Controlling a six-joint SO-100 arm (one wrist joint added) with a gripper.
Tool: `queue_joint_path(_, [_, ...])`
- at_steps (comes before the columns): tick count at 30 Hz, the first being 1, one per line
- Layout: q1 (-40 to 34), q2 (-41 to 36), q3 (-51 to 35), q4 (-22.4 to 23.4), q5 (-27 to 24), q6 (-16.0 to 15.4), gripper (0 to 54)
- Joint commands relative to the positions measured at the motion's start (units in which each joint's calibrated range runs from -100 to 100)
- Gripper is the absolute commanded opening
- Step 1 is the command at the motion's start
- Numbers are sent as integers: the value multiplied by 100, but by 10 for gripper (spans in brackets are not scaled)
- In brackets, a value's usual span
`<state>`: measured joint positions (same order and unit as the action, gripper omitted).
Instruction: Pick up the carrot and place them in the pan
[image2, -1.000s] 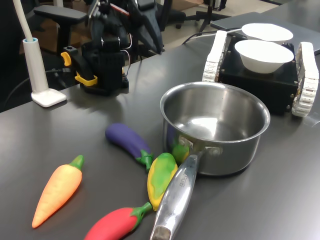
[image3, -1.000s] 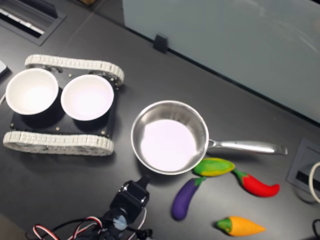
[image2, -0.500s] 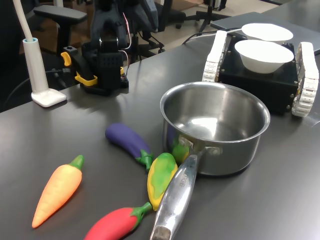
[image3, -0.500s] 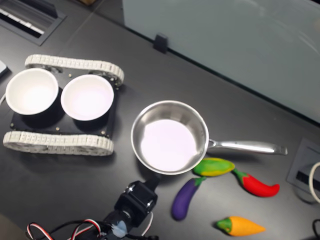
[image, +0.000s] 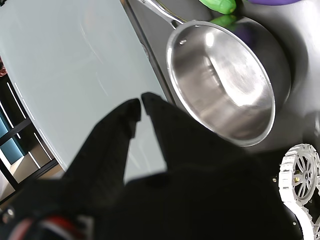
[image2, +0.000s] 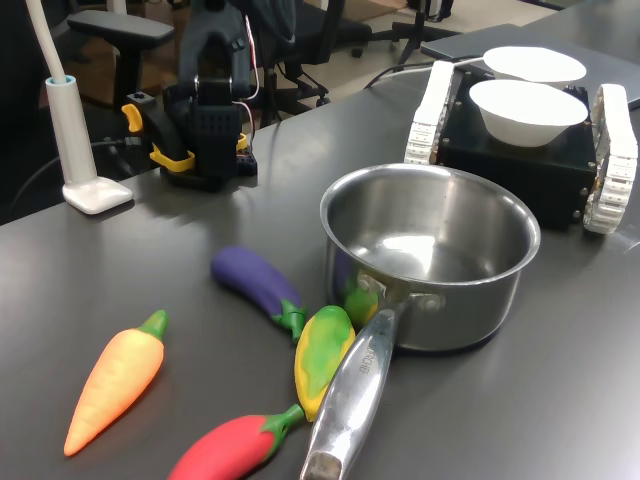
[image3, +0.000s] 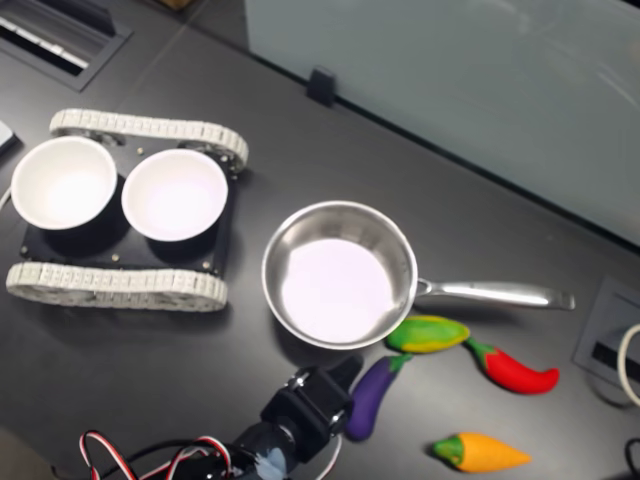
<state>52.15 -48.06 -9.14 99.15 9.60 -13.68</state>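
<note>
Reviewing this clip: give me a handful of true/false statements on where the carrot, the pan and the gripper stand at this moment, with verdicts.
1. The pan holds the carrot. False: the pan is empty; the carrot lies on the table.
2. The gripper carries nothing. True: its fingers are nearly together with nothing between them.
3. In the first exterior view, the carrot lies left of the eggplant. True.
4. The corn is inside a white bowl. False: it lies on the table beside the pan's handle.
5. Both white bowls are empty. True.
</note>
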Motion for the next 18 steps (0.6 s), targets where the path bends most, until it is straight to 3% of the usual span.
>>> queue_joint_path(1, [244, 323, -762, 42, 10, -102, 8])
queue_joint_path(18, [783, 1361, -1753, -111, 73, -111, 13])
